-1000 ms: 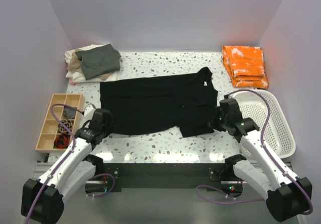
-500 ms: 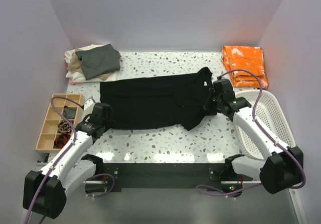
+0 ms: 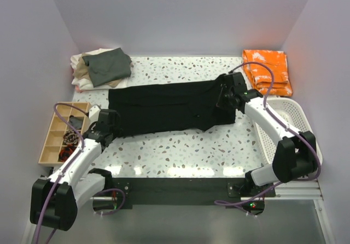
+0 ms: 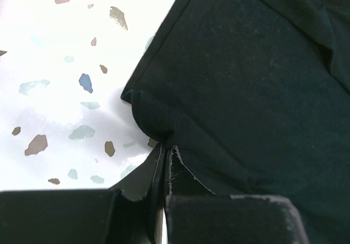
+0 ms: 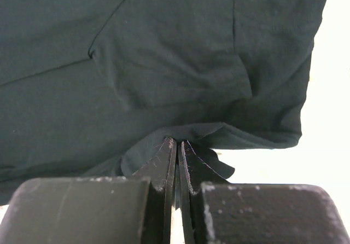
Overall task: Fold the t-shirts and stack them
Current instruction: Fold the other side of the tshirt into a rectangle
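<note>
Judged about midway on one garment. Largest first: the black t-shirt, spread left to right across the middle of the worktop, narrowed to a long band with a sleeve doubled over at its right end. Reads as a lengthwise fold in hand, with the crosswise folds and the carry to the pile not yet done. At the far left corner, a stack of folded t-shirts, grey-green on top, tan and cream beneath: counted as finished.

Pinched at the band's near left corner by the left tool, shut tight on a tuck of black cloth. Pinched likewise near the right end by the right tool, closed on a gathered fold of the same shirt.

Around it all, plain pale walls on three sides. Below, a white speckled stone-look surface, glossy toward the front edge. On the right, a white slatted basket. Beyond it, a folded orange cloth, hard to say whether part of the job. At the left edge, a wooden tray of compartments with cables and small parts.
</note>
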{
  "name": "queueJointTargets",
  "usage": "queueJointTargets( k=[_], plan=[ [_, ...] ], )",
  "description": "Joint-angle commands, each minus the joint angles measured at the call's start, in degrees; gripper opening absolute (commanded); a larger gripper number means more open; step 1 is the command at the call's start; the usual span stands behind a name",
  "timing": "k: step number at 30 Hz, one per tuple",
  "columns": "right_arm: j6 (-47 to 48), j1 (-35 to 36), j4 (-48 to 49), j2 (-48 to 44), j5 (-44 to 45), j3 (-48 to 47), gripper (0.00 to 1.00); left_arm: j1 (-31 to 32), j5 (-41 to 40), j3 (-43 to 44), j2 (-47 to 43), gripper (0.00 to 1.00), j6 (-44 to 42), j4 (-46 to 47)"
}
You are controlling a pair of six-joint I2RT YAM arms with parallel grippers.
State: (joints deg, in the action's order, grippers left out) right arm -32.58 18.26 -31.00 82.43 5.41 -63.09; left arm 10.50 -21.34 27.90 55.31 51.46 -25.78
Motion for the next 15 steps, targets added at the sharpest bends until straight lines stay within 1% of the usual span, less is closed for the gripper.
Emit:
queueJointTargets(
  k=[1, 8, 15],
  plan=[
    [1.8, -0.7, 2.2, 2.8, 0.5, -5.2, 0.00, -1.4, -0.6, 2.5, 3.0, 0.03, -2.2, 6.0],
    [3.0, -2.1, 2.0, 10.5, -2.0, -11.1, 0.00, -3.2, 0.0, 4.0, 8.9, 0.04, -3.6, 10.3],
    [3.4, -3.0, 1.4, 20.4, -4.7, -18.6, 0.00, -5.6, 1.2, 7.2, 16.5, 0.04, -5.8, 14.9]
  ],
)
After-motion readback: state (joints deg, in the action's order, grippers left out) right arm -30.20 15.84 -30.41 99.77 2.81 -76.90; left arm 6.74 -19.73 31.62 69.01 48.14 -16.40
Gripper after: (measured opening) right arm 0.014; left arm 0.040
